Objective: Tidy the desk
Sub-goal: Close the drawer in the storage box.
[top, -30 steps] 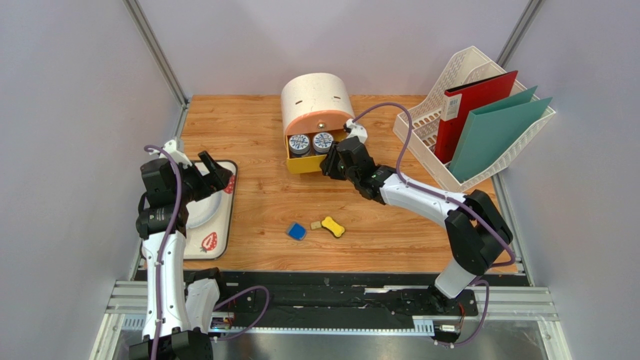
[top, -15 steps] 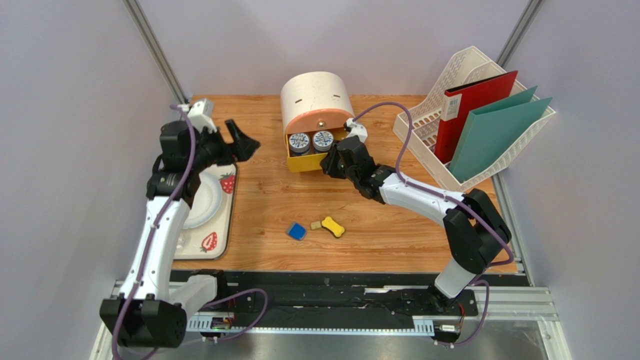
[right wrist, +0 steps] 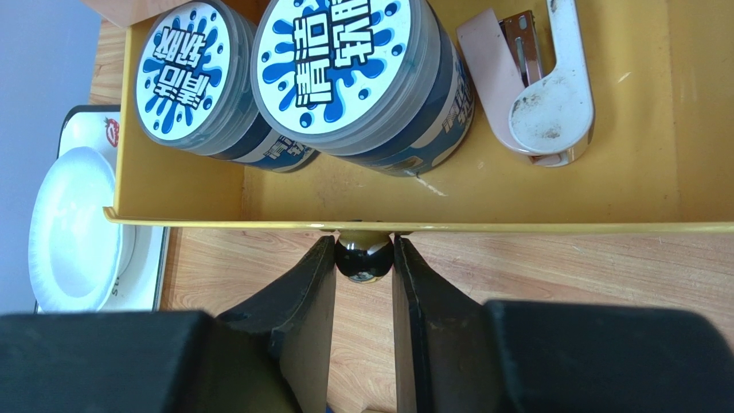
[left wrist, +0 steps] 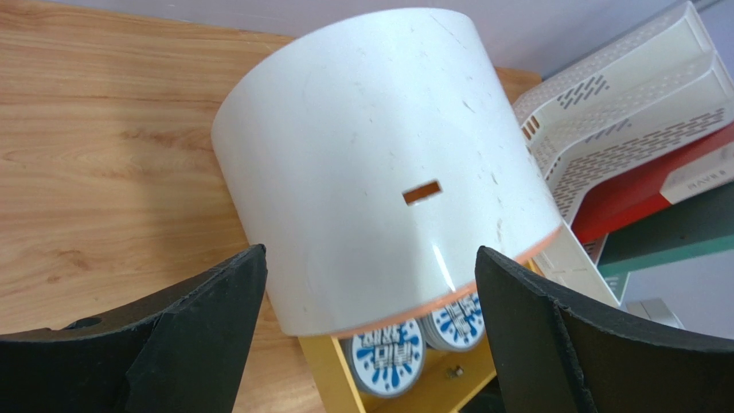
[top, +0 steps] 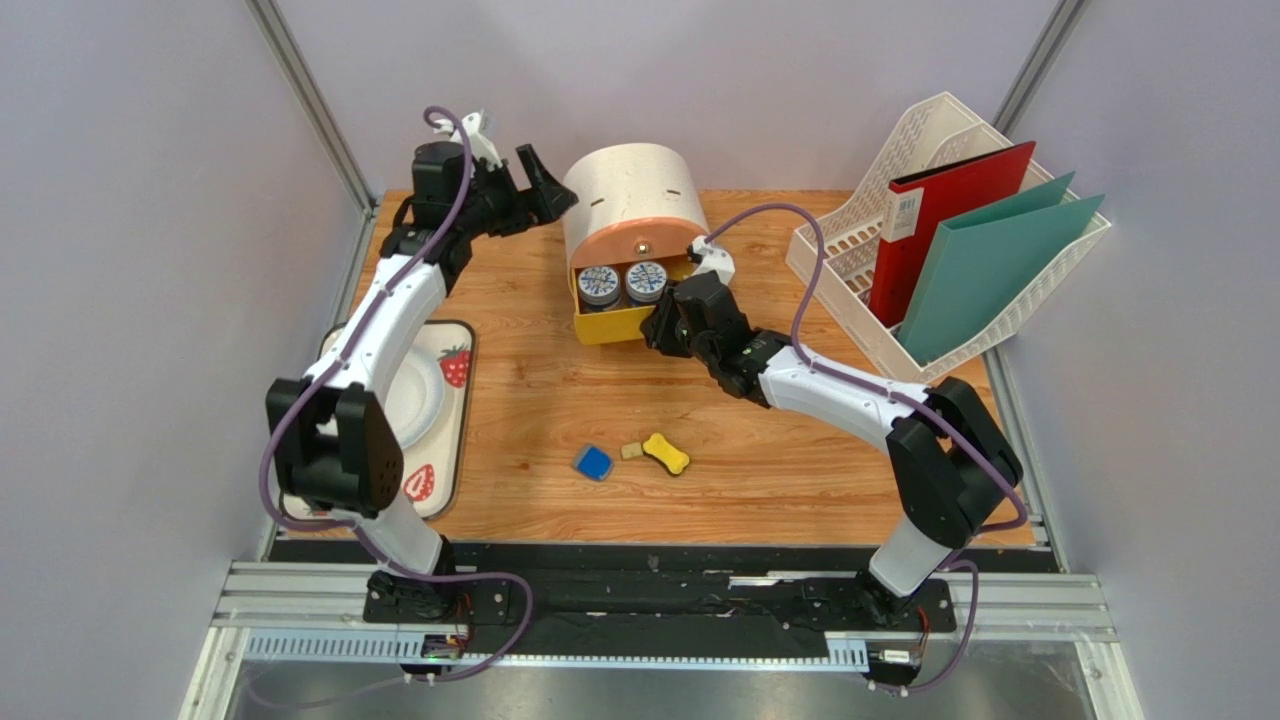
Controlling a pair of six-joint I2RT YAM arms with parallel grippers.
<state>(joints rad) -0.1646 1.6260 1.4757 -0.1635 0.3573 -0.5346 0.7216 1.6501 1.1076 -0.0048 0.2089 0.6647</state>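
Starting nearest, on the light orange-brown wood-grain desk [top: 781, 488]: finding a small blue square block [top: 595, 464], a tiny tan piece [top: 631, 450] and a yellow bone-shaped piece [top: 666, 452] lying loose and close together; off to the left, noting a white strawberry-print tray [top: 455, 420] carrying a white round plate [top: 403, 408].

Moving inward: pinching the small dark knob [right wrist: 362, 256] of the open yellow drawer [right wrist: 603, 129] with the right gripper [right wrist: 363, 262], fingers pressed in on either side; inside, seeing two round tins with blue-and-white printed lids [right wrist: 345, 60] and a pink-and-white stapler [right wrist: 538, 82].

Behind that: holding the left gripper [left wrist: 370, 258] spread wide astride the white round-topped cabinet with orange front rim [left wrist: 370, 155]; not managing to tell contact from a near miss.

Farthest right: noting a white perforated file rack [top: 857, 225] holding red and green folders.

Judging the hazards: risking a slide or tip of the whole cabinet under any drawer push or pull without firm bracing; risking a slip off that small round knob, given so narrow a hold; risking a jam of tin lids against the cabinet rim; risking a shut drawer with the three loose pieces left outside.
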